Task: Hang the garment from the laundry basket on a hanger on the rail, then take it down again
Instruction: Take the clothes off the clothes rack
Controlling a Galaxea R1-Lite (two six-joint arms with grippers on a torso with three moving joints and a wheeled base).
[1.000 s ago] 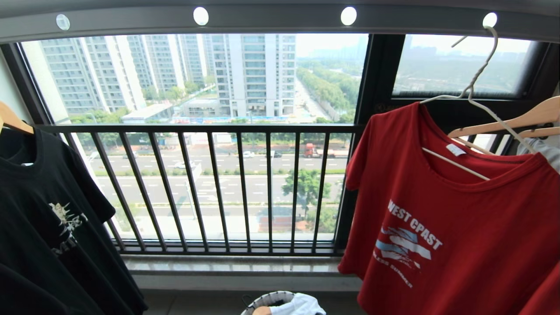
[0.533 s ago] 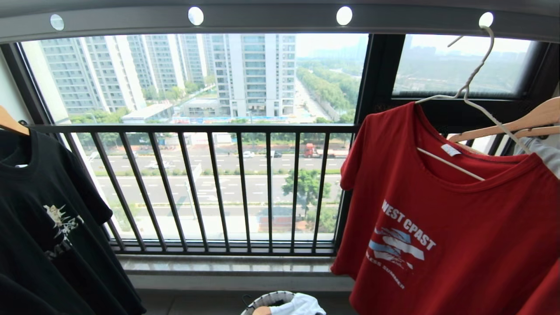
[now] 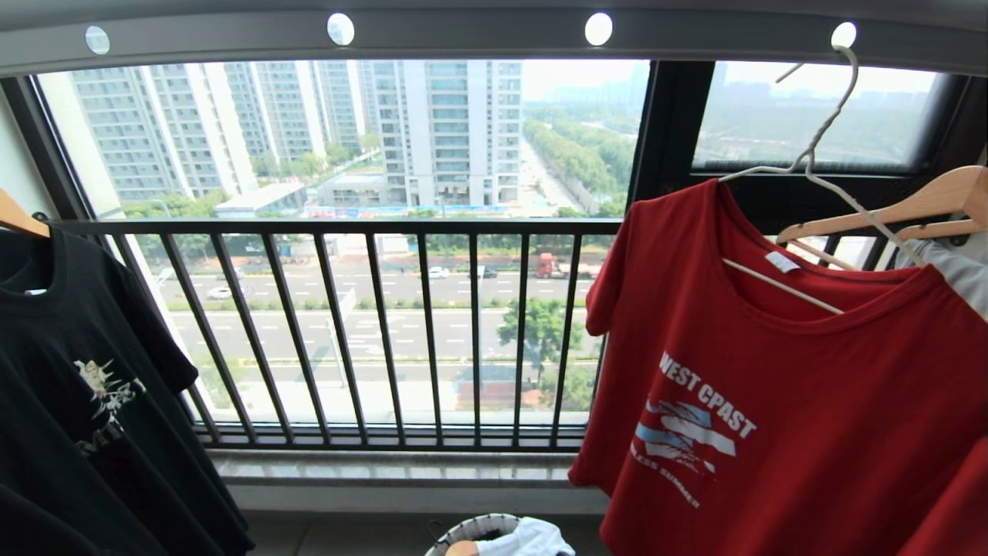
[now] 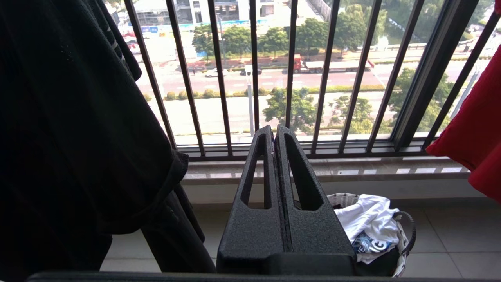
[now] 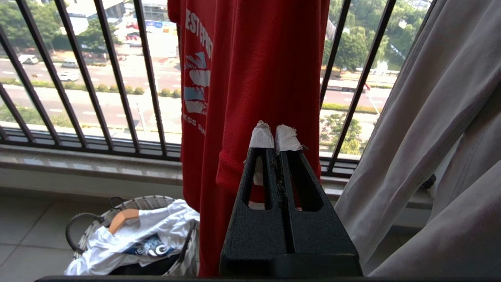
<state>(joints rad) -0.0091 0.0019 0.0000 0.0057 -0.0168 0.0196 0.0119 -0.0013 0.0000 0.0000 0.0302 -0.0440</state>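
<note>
The red "WEST COAST" T-shirt (image 3: 772, 401) hangs on the thin off-white wire hanger (image 3: 818, 170), whose slim hook is caught in one of the round bright holes of the grey overhead rail (image 3: 478, 35). Only the head view shows this rail, the hook and the collar; neither arm appears there.

The left wrist view shows the left gripper (image 4: 274, 131) with its black fingers pressed together, nothing between them. Beyond the tips stands the black railing (image 4: 254, 70) with the street behind it. To one side of the jaws hangs the black T-shirt (image 4: 70, 117), close by; to the other side, well apart, an edge of the red shirt shows. Below and just past the fingers sits the white woven laundry basket (image 4: 407, 235), holding a white printed garment (image 4: 368, 219).

The right wrist view shows the right gripper (image 5: 274, 135), its taped tips touching each other and gripping nothing. The red shirt hangs directly ahead of the tips, very near; whether the cloth touches them cannot be told. A pale grey-green garment (image 5: 430, 137) hangs beside the jaws on one side. On the other side, lower down, the basket shows again, and here a light wooden hanger (image 5: 123, 219) lying on the white cloth can be made out, which the left wrist view does not show.
</note>
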